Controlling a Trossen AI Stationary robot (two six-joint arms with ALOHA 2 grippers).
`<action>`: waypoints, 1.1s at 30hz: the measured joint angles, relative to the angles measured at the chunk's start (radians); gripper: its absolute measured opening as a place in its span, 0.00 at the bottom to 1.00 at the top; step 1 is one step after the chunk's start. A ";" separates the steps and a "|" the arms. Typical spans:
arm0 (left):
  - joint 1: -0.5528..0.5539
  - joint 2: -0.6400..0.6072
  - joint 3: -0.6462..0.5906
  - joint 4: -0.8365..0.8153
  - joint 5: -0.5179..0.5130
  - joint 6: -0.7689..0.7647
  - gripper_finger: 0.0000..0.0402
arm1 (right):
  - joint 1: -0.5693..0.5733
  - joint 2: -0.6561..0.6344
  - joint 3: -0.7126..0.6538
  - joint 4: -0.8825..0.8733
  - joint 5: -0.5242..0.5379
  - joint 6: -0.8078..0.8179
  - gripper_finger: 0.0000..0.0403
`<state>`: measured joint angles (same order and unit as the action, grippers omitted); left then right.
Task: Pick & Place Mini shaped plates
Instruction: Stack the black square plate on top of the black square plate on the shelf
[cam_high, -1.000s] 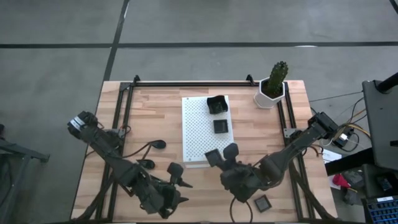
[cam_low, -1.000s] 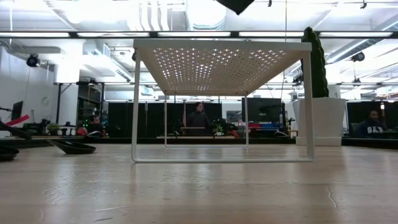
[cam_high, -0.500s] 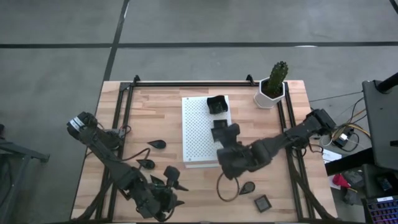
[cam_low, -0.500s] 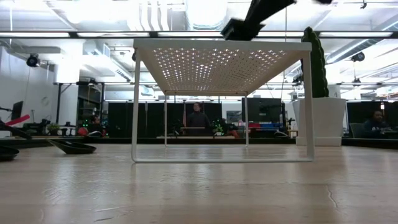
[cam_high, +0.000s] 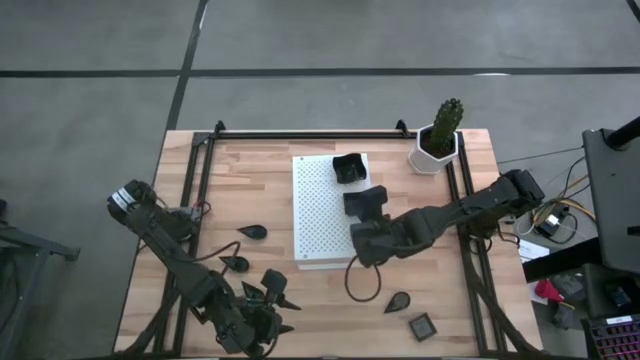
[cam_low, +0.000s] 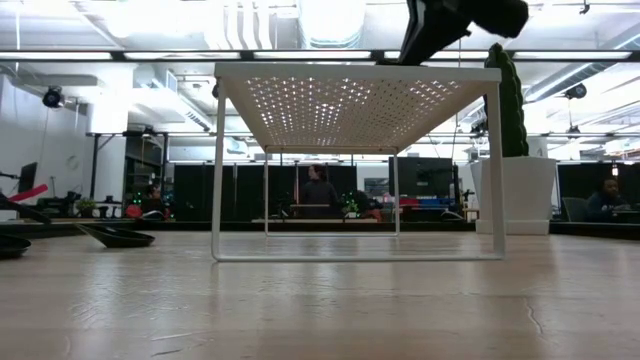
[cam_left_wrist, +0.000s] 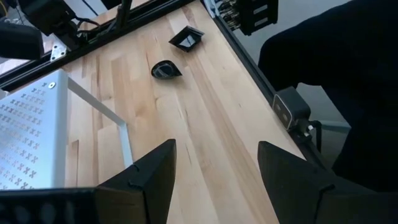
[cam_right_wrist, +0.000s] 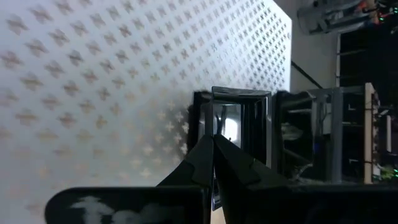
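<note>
Here the right gripper (cam_high: 366, 205) hangs over the white perforated board (cam_high: 318, 215), fingers pinched on the rim of a square mini plate (cam_right_wrist: 239, 134). The left gripper (cam_left_wrist: 214, 171), fingers apart, waits near the table's front-left edge beside loose teardrop plates (cam_high: 252, 232).

Small dark plates (cam_high: 349, 168) sit on the white board, others (cam_high: 253, 231) scattered on the table.
</note>
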<state>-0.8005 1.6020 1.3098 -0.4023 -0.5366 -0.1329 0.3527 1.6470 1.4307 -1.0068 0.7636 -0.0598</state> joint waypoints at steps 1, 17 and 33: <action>0.000 0.000 0.000 0.000 -0.002 0.000 0.55 | -0.002 -0.005 -0.008 0.014 0.007 -0.012 0.02; -0.001 0.000 0.000 0.009 -0.007 -0.011 0.55 | -0.052 -0.022 -0.060 0.100 -0.032 -0.045 0.02; -0.001 0.000 0.000 0.009 -0.008 -0.015 0.55 | -0.056 -0.022 -0.066 0.099 -0.039 -0.017 0.02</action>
<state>-0.8013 1.6020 1.3098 -0.3931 -0.5442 -0.1482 0.2962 1.6253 1.3647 -0.9081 0.7250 -0.0768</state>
